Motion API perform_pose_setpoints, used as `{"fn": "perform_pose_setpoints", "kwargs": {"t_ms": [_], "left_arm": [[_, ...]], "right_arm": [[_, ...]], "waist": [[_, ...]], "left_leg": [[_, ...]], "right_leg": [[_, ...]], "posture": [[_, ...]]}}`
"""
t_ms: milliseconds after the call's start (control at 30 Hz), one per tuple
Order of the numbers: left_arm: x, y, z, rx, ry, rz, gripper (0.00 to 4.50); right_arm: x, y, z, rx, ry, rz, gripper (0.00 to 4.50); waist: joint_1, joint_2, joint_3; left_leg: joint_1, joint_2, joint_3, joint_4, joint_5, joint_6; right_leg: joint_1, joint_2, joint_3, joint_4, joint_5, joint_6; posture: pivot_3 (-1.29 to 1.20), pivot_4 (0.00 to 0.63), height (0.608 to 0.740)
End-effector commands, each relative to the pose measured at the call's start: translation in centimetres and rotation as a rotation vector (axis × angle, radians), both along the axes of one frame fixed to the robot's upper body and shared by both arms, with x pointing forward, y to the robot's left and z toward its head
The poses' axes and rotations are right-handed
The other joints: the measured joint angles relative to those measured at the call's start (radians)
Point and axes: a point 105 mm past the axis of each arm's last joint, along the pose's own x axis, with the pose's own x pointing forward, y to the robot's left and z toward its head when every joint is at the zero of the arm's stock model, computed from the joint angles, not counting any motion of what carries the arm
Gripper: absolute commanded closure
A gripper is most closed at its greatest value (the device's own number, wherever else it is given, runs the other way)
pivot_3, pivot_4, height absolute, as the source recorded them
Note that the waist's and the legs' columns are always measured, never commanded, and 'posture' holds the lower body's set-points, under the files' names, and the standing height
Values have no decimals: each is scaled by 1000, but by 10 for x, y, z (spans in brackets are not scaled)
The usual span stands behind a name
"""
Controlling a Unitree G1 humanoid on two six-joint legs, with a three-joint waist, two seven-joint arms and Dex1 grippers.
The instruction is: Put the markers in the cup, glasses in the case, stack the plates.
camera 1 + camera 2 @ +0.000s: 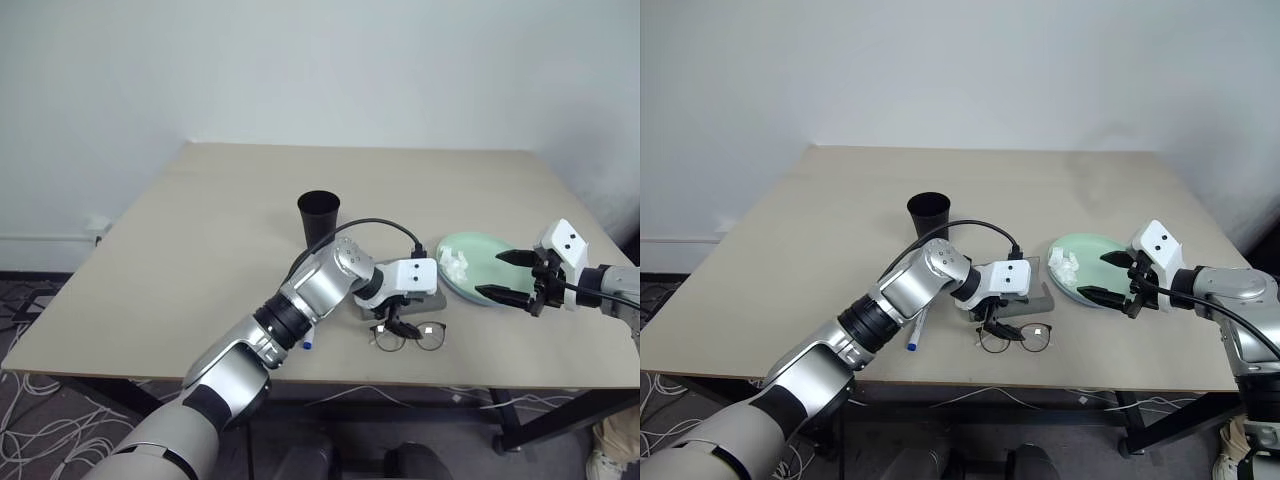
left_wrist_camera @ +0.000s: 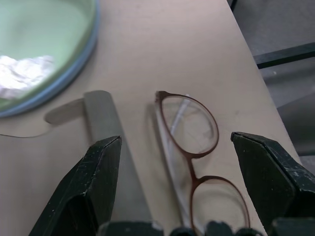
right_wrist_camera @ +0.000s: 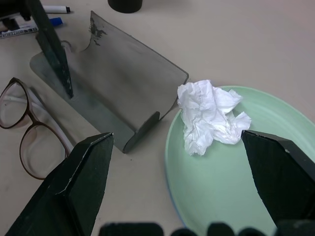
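Left wrist view, left hand [image 2: 177,187] spread over glasses [image 2: 194,162], right hand [image 3: 182,182] apart, no legible writing.

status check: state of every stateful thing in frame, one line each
case: lid open, nothing inside
glasses: folded, on table beside case
plates: stacked, mint on blue, crumpled tissue on top
cup: upright on table
markers: lying on table, outside cup
left gripper: open, over glasses
right gripper: open, over plates
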Motion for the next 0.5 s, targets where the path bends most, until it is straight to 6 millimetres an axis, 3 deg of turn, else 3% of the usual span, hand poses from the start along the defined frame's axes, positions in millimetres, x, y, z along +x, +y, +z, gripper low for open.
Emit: {"fn": "perform_pose_setpoints", "kwargs": {"t_ms": [33, 500], "left_arm": [[-3, -4, 3, -6, -25, -8, 734], [0, -3, -19, 60, 25, 116, 734]], "right_arm": [[1, 3, 15, 11, -61, 6, 25], [2, 7, 12, 21, -62, 4, 25]], "waist": [[0, 0, 0], [0, 0, 0]], "left_leg": [[0, 0, 0, 0, 0, 0], [0, 0, 0, 1, 0, 0]], "right_leg": [[0, 0, 0, 0, 0, 0], [0, 0, 0, 1, 0, 0]], "posture": [[0, 0, 731], [0, 0, 731]]}}
